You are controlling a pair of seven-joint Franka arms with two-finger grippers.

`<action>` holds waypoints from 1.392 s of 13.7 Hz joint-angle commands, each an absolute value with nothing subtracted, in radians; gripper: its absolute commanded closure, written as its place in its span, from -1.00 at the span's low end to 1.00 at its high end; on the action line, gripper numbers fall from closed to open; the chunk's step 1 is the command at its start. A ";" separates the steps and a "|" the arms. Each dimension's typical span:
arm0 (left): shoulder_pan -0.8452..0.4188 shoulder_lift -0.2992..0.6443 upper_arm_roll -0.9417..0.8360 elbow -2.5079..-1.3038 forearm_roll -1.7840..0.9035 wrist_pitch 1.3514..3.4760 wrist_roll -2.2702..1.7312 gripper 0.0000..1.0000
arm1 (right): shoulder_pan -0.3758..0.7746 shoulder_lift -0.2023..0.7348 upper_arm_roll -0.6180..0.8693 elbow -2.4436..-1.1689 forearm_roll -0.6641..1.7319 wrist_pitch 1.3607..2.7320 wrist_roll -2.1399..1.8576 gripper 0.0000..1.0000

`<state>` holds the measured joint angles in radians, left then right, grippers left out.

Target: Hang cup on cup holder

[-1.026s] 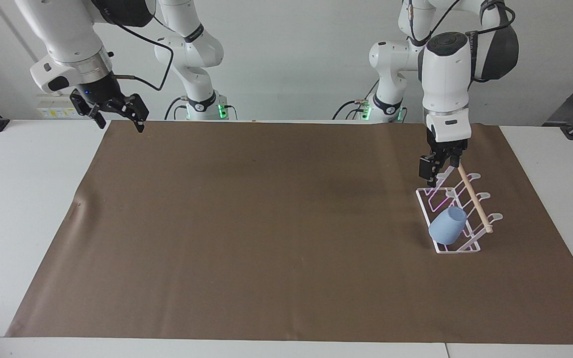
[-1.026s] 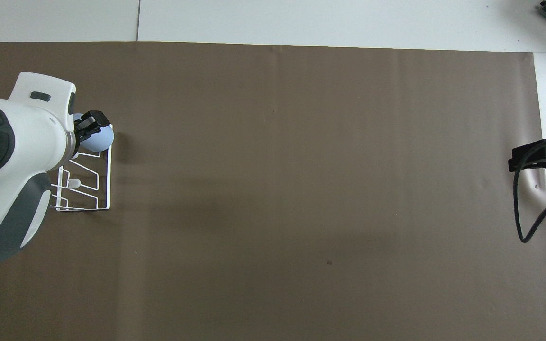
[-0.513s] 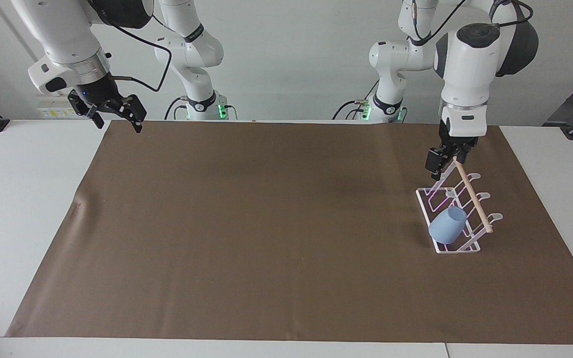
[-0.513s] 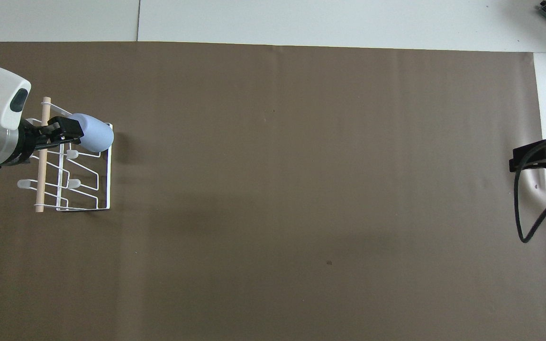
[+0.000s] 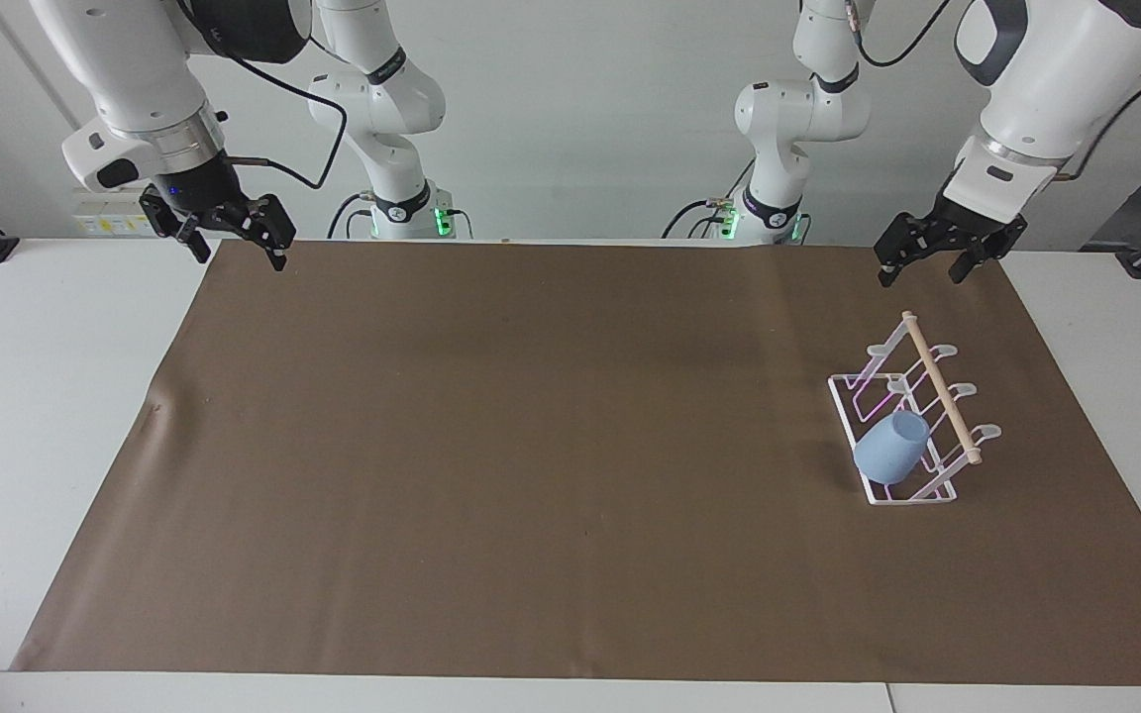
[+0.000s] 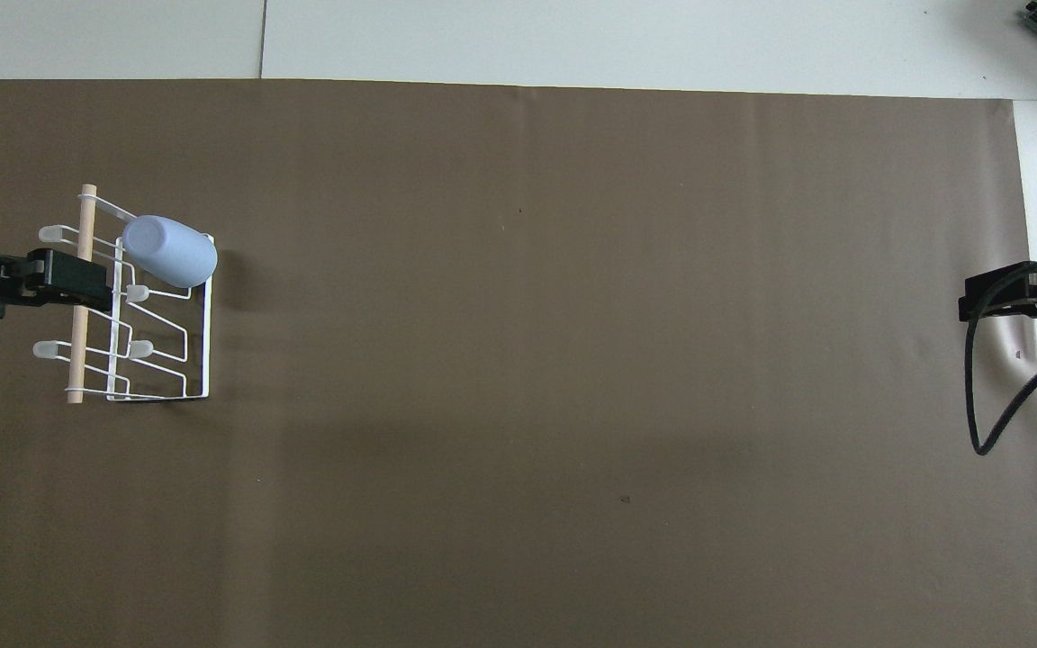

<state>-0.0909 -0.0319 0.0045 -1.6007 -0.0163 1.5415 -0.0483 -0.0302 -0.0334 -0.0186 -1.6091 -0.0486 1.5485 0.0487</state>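
Plainly, nothing on the table carries readable writing. One cup [image 5: 891, 448] hangs mouth-down and tilted on a prong of the single rack [image 5: 912, 421], at the rack's end farther from the robots; the other prongs are bare. That rack stands on the brown mat [image 5: 551, 446] near the mat's edge at the left arm's end. Raised over the rack, the left gripper [image 5: 937, 259] has its fingers spread and holds nothing. Waiting over the middle of the mat's edge at the right arm's end, the right gripper [image 5: 234, 233] is likewise spread wide and empty.
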 commanded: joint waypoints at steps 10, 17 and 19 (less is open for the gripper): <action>-0.063 -0.034 -0.032 -1.517 -0.043 1.474 -0.187 -1.00 | -0.043 -0.074 -0.017 -1.660 -0.057 1.568 0.026 -1.00; -0.063 -0.046 -0.021 -1.535 -0.031 1.442 0.130 -1.00 | -0.043 -0.074 -0.017 -1.660 -0.058 1.568 0.023 -1.00; -0.061 -0.048 -0.021 -1.537 -0.011 1.445 0.118 -1.00 | -0.044 -0.074 -0.017 -1.660 -0.057 1.568 0.020 -1.00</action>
<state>-0.0718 -0.0257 -0.0161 -1.5165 -0.0240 1.4509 0.1102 -0.0327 -0.0468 -0.0210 -1.6260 -0.0486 1.5485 0.0487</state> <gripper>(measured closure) 0.000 0.000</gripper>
